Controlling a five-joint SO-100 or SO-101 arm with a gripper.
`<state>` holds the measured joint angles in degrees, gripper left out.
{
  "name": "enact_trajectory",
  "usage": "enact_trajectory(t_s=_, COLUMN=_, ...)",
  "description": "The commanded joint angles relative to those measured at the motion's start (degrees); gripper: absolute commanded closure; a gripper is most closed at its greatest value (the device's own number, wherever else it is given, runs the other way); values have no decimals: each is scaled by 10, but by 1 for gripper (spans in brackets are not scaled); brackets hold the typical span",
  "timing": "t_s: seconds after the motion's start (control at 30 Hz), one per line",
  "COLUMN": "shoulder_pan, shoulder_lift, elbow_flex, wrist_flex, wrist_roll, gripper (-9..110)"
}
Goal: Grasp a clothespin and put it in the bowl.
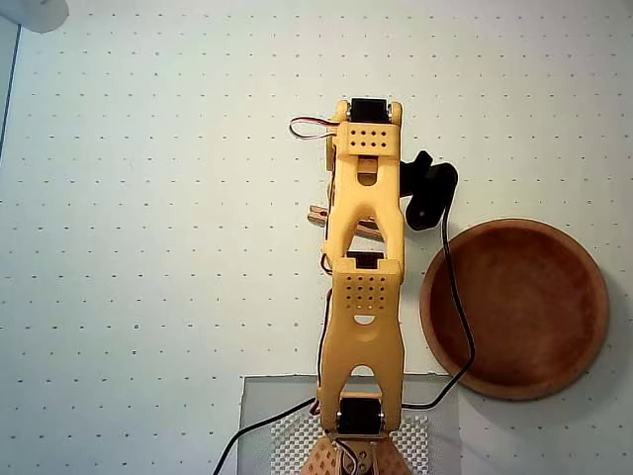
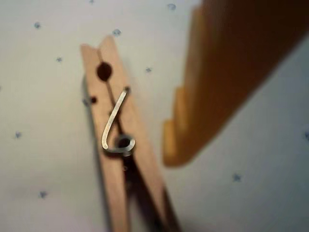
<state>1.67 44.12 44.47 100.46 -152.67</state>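
From above, the yellow arm (image 1: 362, 287) runs up the middle of the frame and covers most of what lies under it. The clothespin (image 1: 321, 215) only peeks out at the arm's left edge, a little above centre, and through the opening in the arm; the rest of it is hidden beneath the arm. The bowl (image 1: 514, 309) sits on the table (image 1: 148, 247) at the right, apart from the clothespin and empty as far as can be seen, with a black cable (image 1: 457, 317) crossing its left rim. The claw itself is tucked under the arm in this view.

In the wrist view the clothespin (image 2: 118, 140) lies flat on the dotted table (image 2: 43, 145), left of centre, its metal spring (image 2: 116, 126) plain to see; its lower end is cut off by the bottom edge. One blurred yellow finger (image 2: 212, 96) comes down from the upper right, just beside the clothespin with a gap between them. The other finger is out of frame, so I cannot tell how wide the claw stands; it holds nothing that shows
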Motion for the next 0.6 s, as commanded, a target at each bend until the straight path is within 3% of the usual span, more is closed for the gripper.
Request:
enact_trajectory(t_s=0.0, shoulder_pan=7, shoulder_lift=19, elbow_flex=-11, wrist_flex=4, wrist_roll=-11, gripper=73)
enact_trajectory(t_s=0.4, shoulder_pan=37, shoulder_lift=12, elbow_flex=-11, wrist_flex=1, wrist_roll=-9, gripper=73)
enact_trajectory(t_s=0.57, shoulder_pan=44, shoulder_lift=-17, elbow_flex=-31, wrist_flex=-62, wrist_roll=-11, gripper=73)
